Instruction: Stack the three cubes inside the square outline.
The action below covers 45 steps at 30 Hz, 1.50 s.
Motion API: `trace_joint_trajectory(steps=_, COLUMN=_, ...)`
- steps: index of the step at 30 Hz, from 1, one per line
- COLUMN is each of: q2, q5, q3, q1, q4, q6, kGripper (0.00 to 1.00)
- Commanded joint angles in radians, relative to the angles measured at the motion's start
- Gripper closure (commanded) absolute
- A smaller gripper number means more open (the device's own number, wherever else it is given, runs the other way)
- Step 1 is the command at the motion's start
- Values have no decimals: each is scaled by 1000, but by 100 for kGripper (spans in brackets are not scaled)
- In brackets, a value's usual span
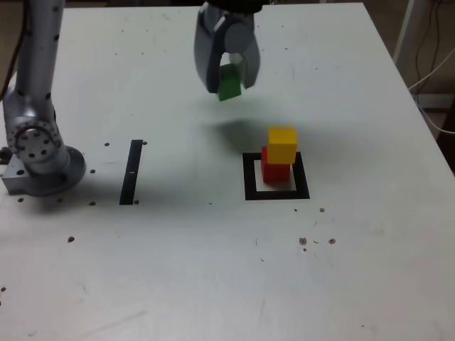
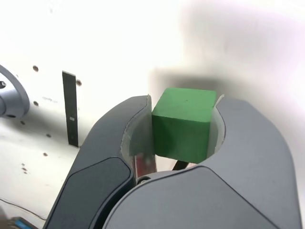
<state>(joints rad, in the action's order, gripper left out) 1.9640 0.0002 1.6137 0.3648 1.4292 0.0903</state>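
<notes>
We had the green cube (image 1: 229,84) clenched in our end effector (image 1: 229,79), aloft above the bench (image 1: 213,270). Yellow cube (image 1: 282,145) sat on red cube (image 1: 274,169) inside the square outline (image 1: 276,193). Next, we judged, came aligning and lowering green onto yellow.

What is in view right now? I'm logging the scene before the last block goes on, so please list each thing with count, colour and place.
green cube: 1, green, held off the table between the gripper's jaws.
yellow cube: 1, yellow, on top of the red cube, set slightly askew.
red cube: 1, red, inside the square outline, under the yellow one.
square outline: 1, black border with white centre, right of middle in the exterior view.
black strip: 1, black, straight, on the table to the exterior view's left of the outline.
table: 1, white, speckled with small dark marks.
arm base: 1, silver, at the exterior view's left edge.
gripper: 1, grey, closed on the green cube.
</notes>
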Motion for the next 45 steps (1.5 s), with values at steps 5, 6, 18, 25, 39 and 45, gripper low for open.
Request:
trace_joint_trajectory(steps=5, q2=-10, q5=-3, q3=87, q1=-106, q4=66, q6=-3, kGripper=76)
trace_joint_trajectory(steps=6, q2=-10, q5=-3, q3=100, q1=-119, q4=76, q6=-4, kGripper=76)
trace_joint_trajectory(steps=18, q2=19, q5=-4, q3=236, q1=-261, q4=164, q6=-25, kGripper=76)
trace_joint_trajectory(steps=25, q2=47, q5=-14, q3=261, q1=-335, q4=180, q6=-28, kGripper=76)
trace_joint_trajectory(steps=39, q2=119, q5=-34, q3=323, q1=-414, q4=180, q6=-49, kGripper=76)
trace_joint_trajectory(steps=45, q2=143, q5=-32, q3=338, q1=-415, q4=176, q6=-49, kGripper=71)
